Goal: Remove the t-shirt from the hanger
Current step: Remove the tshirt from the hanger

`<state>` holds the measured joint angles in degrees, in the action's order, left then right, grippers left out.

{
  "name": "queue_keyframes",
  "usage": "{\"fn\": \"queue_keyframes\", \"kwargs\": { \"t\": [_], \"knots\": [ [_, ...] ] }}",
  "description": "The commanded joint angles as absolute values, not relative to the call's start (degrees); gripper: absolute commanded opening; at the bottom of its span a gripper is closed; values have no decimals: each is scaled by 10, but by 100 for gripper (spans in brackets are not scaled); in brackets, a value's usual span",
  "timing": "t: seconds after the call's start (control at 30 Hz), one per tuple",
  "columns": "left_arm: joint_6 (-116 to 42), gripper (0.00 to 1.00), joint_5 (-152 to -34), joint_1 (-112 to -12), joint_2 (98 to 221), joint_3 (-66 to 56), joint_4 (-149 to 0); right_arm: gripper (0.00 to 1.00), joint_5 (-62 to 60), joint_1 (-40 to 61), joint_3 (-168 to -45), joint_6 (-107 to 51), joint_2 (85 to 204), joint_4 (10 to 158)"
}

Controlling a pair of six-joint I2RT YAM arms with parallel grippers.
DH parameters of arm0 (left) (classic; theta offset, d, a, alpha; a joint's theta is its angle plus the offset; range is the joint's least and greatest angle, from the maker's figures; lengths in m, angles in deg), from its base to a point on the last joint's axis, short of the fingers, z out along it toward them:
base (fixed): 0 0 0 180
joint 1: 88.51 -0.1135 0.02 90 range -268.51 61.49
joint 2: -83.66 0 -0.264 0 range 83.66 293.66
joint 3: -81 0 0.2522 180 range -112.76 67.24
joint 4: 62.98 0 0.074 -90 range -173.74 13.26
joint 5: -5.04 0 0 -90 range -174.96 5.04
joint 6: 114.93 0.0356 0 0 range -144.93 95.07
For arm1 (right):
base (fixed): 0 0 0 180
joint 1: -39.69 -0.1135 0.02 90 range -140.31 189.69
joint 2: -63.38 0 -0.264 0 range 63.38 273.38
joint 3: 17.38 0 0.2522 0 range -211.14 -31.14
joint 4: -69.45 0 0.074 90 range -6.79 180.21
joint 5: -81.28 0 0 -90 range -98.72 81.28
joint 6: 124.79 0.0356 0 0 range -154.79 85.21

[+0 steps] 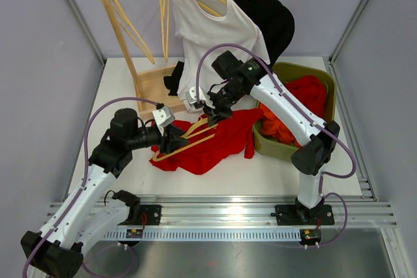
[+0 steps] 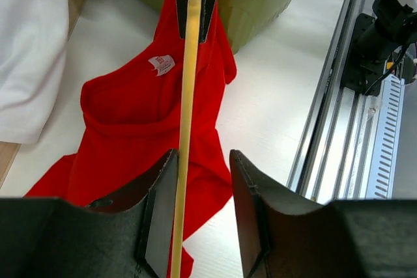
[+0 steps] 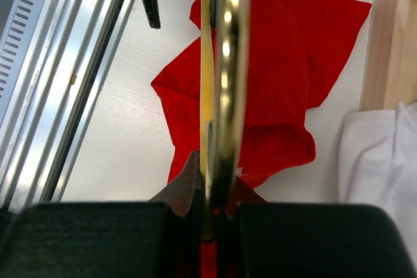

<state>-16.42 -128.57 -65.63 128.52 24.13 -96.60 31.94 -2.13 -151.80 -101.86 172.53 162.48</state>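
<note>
The red t-shirt lies crumpled on the table, just beside the green basket on its left. One edge of the shirt reaches the basket's near wall. In the left wrist view the shirt's neck label faces up.

The wooden hanger is held above the shirt, on the same side of the basket. Its bare arms slant away from the basket toward the left arm.

The right gripper is at the end of the hanger nearer the basket. Its jaws are pinched narrow on the hanger's neck, and the metal hook stands up between its fingers.

The left gripper is at the end farther from the basket. Its jaws stand partly apart with one hanger arm running between them. The wood lies against one pad and there is a gap to the other pad.

Orange and red clothes fill the basket. Behind it, a white t-shirt and a black garment hang on a wooden rack.
</note>
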Motion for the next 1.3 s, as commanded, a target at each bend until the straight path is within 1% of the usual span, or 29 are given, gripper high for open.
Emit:
{"fn": "queue_keyframes", "kwargs": {
  "t": [0.0, 0.17, 0.3, 0.4, 0.43, 0.53, 0.57, 0.67, 0.87, 0.97, 1.0, 1.07, 1.17, 1.2, 1.23, 1.27],
  "knots": [
    [-150, 41, -1280, -644, 1286, 217, -955, 0, 361, -29, -1550, -1034, 1727, 1669],
    [-147, 47, -1285, -637, 1287, 219, -959, 0, 380, -29, -1573, -1036, 1740, 1688],
    [-143, 45, -1284, -632, 1286, 221, -964, 0, 394, -29, -1582, -1035, 1748, 1697],
    [-140, 33, -1278, -632, 1286, 225, -968, 0, 407, -28, -1587, -1037, 1750, 1703],
    [-139, 26, -1278, -632, 1286, 225, -967, 0, 408, -29, -1587, -1037, 1751, 1705],
    [-141, 14, -1281, -632, 1286, 228, -968, 0, 413, -29, -1588, -1037, 1753, 1708],
    [-141, 7, -1280, -632, 1286, 229, -968, 0, 415, -29, -1588, -1037, 1754, 1710],
    [-141, 0, -1282, -632, 1283, 236, -970, 0, 427, -29, -1598, -1033, 1760, 1717],
    [-152, 0, -1276, -632, 1277, 241, -978, 0, 447, -29, -1631, -1025, 1782, 1729],
    [-174, 0, -1243, -632, 1269, 235, -986, 10, 449, -29, -1634, -988, 1788, 1701],
    [-180, 0, -1232, -632, 1267, 231, -991, 18, 447, -28, -1633, -966, 1789, 1694],
    [-189, 0, -1209, -633, 1266, 220, -1011, 29, 440, -28, -1633, -936, 1789, 1660],
    [-204, 0, -1184, -633, 1254, 215, -1027, 40, 424, -28, -1634, -848, 1779, 1607],
    [-209, 0, -1179, -633, 1251, 214, -1029, 46, 417, -27, -1631, -827, 1774, 1589],
    [-214, 0, -1170, -634, 1239, 215, -1030, 57, 403, -27, -1625, -806, 1762, 1550],
    [-225, 0, -1165, -635, 1234, 215, -1036, 60, 397, -23, -1615, -768, 1755, 1531]
  ]
}}
